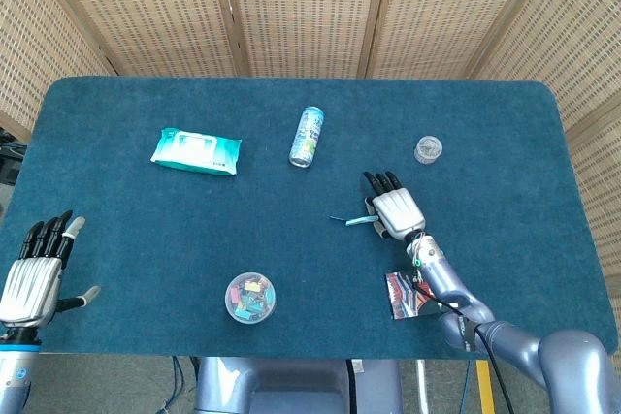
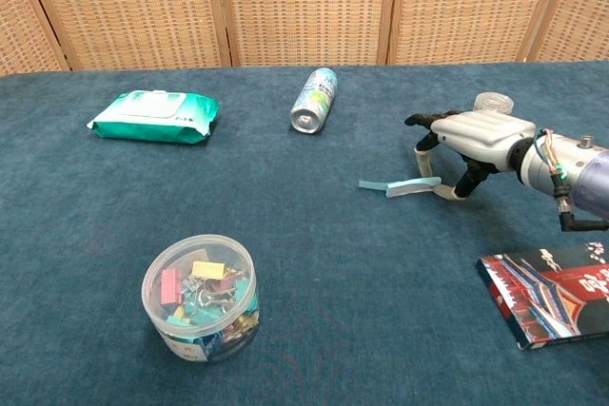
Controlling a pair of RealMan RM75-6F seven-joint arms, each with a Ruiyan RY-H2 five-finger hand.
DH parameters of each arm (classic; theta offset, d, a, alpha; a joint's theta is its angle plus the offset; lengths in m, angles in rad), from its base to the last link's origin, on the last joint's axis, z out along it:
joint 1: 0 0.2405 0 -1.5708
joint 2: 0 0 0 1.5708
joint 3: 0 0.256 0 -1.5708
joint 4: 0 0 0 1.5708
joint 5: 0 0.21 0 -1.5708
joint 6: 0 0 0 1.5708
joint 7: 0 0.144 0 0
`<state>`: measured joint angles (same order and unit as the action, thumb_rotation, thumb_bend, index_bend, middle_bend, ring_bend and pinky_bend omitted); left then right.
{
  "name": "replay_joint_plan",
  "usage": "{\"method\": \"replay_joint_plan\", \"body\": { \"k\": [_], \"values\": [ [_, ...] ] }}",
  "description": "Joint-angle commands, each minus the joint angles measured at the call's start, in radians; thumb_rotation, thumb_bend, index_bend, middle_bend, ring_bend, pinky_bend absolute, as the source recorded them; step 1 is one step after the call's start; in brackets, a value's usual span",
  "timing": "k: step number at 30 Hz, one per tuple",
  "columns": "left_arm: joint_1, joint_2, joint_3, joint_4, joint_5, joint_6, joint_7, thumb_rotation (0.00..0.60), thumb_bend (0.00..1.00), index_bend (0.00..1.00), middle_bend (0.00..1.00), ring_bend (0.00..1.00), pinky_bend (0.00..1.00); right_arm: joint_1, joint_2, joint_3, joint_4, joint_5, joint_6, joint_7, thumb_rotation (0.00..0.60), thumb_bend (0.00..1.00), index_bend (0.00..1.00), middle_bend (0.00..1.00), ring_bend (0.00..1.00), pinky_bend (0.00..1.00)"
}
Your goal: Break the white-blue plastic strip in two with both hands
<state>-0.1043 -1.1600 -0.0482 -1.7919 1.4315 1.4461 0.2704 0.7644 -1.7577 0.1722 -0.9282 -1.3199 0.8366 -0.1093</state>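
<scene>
strip (image 2: 400, 186): flat on table (image 1: 146, 239), mid-right, right end under right hand
right hand (image 2: 468, 140): arched over strip end, fingertips down, grip unclear
left hand (image 1: 37, 269): near-left table edge, fingers spread, holds nothing

Both views are bright and evenly lit, the light soft and from above. Shadows stay faint and short, tucked close under the can (image 2: 314, 100) and the clip tub (image 2: 201, 297). Focus is sharp throughout; the head view's desk (image 1: 116, 239) edges bow slightly.
</scene>
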Motion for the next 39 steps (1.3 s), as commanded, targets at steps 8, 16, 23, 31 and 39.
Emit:
{"method": "replay_joint_plan", "body": {
  "k": [8, 16, 23, 31, 39],
  "values": [
    [-0.002, 0.001, 0.002, -0.002, -0.002, -0.002, 0.001, 0.600, 0.00, 0.00, 0.00, 0.00, 0.00, 0.000, -0.006, -0.002, -0.001, -0.008, 0.020, 0.020, 0.600, 0.47, 0.60, 0.00, 0.00, 0.00],
    [-0.026, 0.006, -0.002, 0.006, 0.011, -0.025, 0.005, 0.600, 0.00, 0.00, 0.00, 0.00, 0.00, -0.012, 0.048, 0.004, -0.097, -0.033, 0.074, 0.054, 0.600, 0.47, 0.60, 0.00, 0.00, 0.00],
    [-0.186, -0.016, -0.078, 0.082, 0.072, -0.155, 0.010, 0.600, 0.00, 0.00, 0.10, 0.18, 0.16, -0.020, 0.166, 0.031, -0.312, -0.028, 0.124, -0.036, 0.600, 0.47, 0.60, 0.00, 0.00, 0.00],
    [-0.419, -0.171, -0.170, 0.292, 0.230, -0.228, -0.113, 0.600, 0.00, 0.04, 0.65, 0.69, 0.67, 0.004, 0.218, 0.094, -0.502, 0.074, 0.133, -0.222, 0.600, 0.49, 0.62, 0.00, 0.00, 0.00],
    [-0.587, -0.386, -0.198, 0.513, 0.295, -0.224, -0.197, 0.600, 0.00, 0.26, 0.99, 0.99, 0.98, 0.047, 0.208, 0.142, -0.611, 0.238, 0.152, -0.410, 0.600, 0.49, 0.62, 0.00, 0.00, 0.00]
  ]
}}
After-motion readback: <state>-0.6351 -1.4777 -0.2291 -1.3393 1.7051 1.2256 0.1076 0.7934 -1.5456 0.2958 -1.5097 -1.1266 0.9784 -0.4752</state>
